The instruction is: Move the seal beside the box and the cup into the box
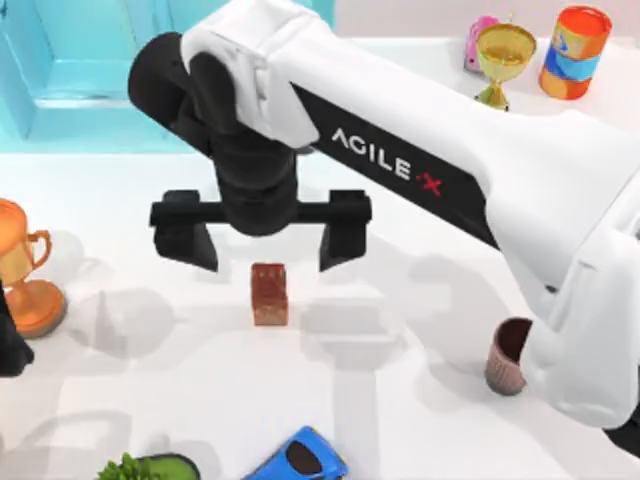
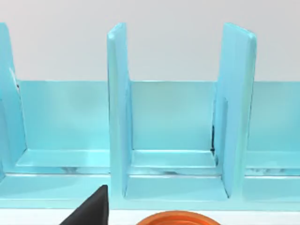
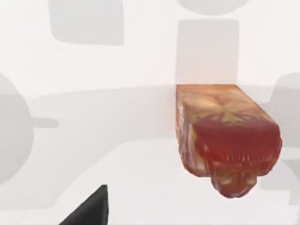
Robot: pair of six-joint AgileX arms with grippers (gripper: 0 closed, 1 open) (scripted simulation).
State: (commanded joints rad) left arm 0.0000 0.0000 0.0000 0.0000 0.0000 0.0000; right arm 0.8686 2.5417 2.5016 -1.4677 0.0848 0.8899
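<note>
Right arm over seal, reaching in from right across table centre
Right gripper [image 1: 262,243] fingers spread wide, holding nothing; seal [image 1: 270,294] on table just below it; cup [image 1: 508,355] far right; left gripper state: cannot tell.

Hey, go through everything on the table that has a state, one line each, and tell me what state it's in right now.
Seal: standing on the table, not held, outside the box.
Cup: upright, empty, on the table's right side, outside the box.
Box: open, compartments empty.
Right hand: open, above the seal, holding nothing.
Gold trophy: upright.
Orange trophy: upright.
Can: upright.
</note>
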